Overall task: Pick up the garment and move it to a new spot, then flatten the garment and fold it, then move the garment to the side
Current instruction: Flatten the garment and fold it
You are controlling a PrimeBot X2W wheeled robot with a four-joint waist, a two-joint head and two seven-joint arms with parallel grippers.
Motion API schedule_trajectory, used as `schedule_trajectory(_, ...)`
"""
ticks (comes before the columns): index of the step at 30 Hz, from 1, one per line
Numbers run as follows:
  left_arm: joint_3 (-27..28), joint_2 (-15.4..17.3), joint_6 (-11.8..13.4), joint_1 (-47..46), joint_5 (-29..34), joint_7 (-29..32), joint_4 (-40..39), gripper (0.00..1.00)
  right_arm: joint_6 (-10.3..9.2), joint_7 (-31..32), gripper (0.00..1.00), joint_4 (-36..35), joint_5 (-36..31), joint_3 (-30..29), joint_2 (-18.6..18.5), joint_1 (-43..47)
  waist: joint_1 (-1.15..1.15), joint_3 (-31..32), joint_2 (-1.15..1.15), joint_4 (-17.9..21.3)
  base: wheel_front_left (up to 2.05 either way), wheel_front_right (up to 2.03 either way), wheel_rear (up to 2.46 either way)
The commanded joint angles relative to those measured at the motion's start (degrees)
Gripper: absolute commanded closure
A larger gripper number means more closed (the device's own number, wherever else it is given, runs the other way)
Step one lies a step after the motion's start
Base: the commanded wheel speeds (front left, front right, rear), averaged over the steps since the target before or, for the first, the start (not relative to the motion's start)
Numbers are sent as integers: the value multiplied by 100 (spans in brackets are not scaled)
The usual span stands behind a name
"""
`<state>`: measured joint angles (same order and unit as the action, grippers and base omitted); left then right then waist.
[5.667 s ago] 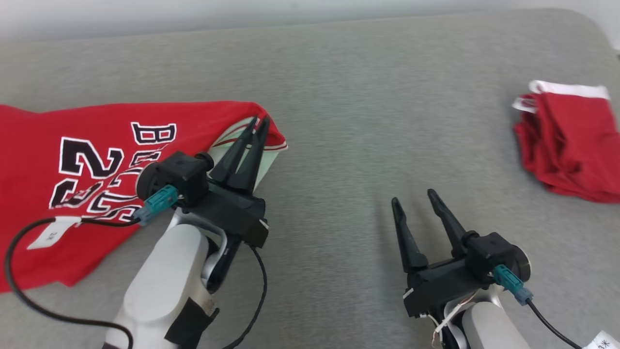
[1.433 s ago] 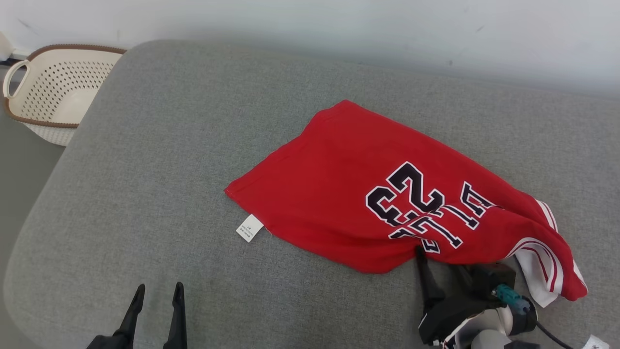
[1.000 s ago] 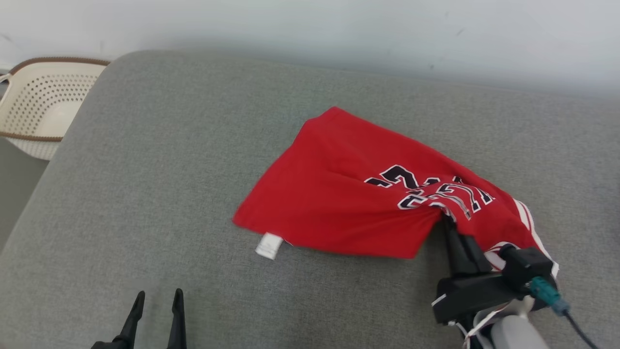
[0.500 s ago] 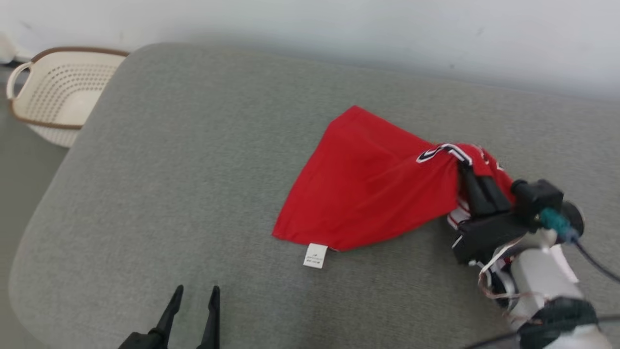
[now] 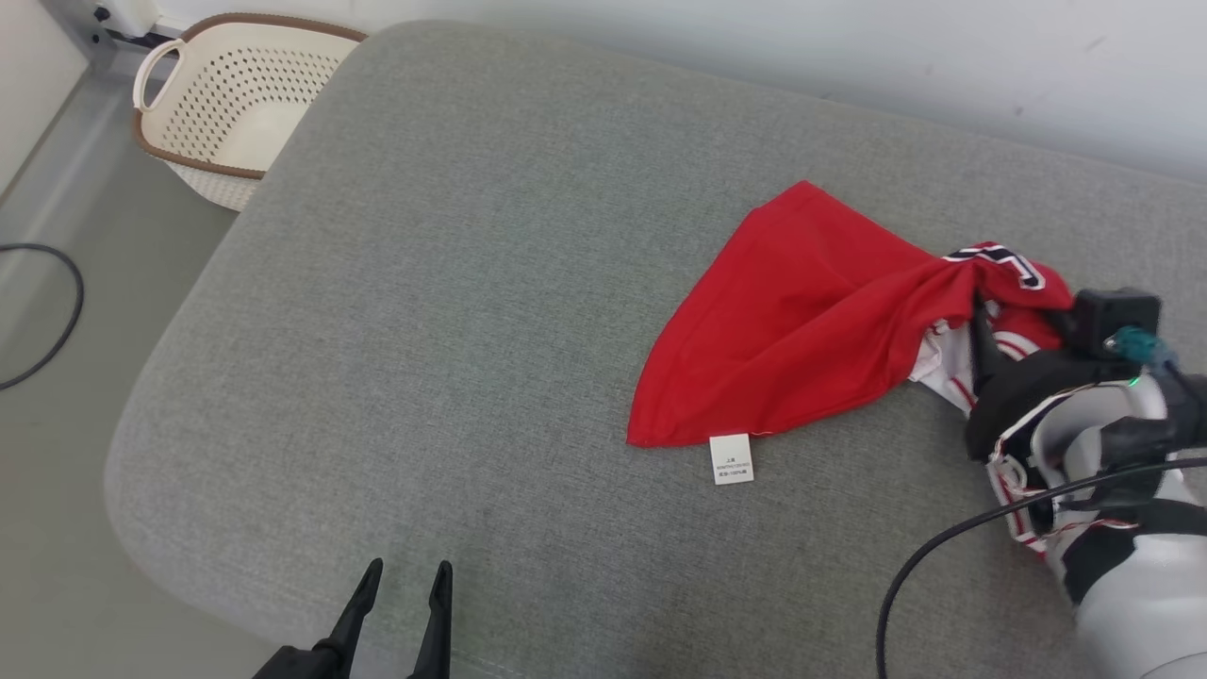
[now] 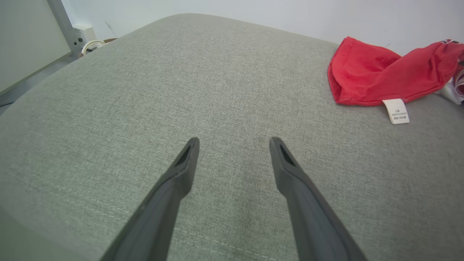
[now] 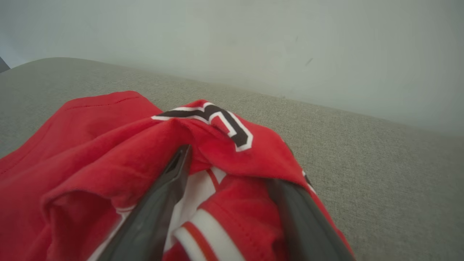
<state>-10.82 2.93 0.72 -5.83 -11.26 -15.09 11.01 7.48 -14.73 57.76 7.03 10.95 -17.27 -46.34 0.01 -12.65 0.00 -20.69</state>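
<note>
The garment (image 5: 801, 321) is a red jersey with black and white lettering, bunched into a wedge on the right of the grey cushion (image 5: 471, 283). Its white label (image 5: 731, 458) lies at the near corner. My right gripper (image 5: 981, 316) sits at the garment's right end, its tips under the raised cloth. In the right wrist view my right gripper (image 7: 232, 170) stands open, red and white folds of the garment (image 7: 108, 145) draped over and between its fingers. My left gripper (image 5: 404, 571) is open over bare cushion near the front edge, well left of the garment (image 6: 369, 72).
A cream perforated basket (image 5: 236, 94) with a brown rim stands on the floor past the cushion's far left corner. A black cable (image 5: 57, 311) loops on the floor at the left. A pale wall runs behind the cushion.
The right gripper, shut on the garment a moment ago, now has its jaws apart. The garment is bunched further toward the right. The head view has shifted left and down.
</note>
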Motion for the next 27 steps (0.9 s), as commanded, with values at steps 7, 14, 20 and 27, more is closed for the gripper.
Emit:
schedule_trajectory(7,34,-2,-4,40,-15,-9,62,0,2,-37,0,-208,173,535,245,400,-1,228,0,573,0,0,0)
schedule_trajectory(14,155,0,-54,124,76,-8,95,0,1,-40,0,-1111,464,790,254,1163,-1,458,0,1018,0,0,0)
schedule_trajectory(20,216,-3,-93,238,109,-8,110,0,2,-39,0,-1782,513,832,210,1813,-1,647,0,1273,0,0,0)
schedule_trajectory(27,225,-2,-158,358,132,-8,129,0,2,-40,0,-2100,366,860,273,2204,-1,731,0,1306,0,0,0)
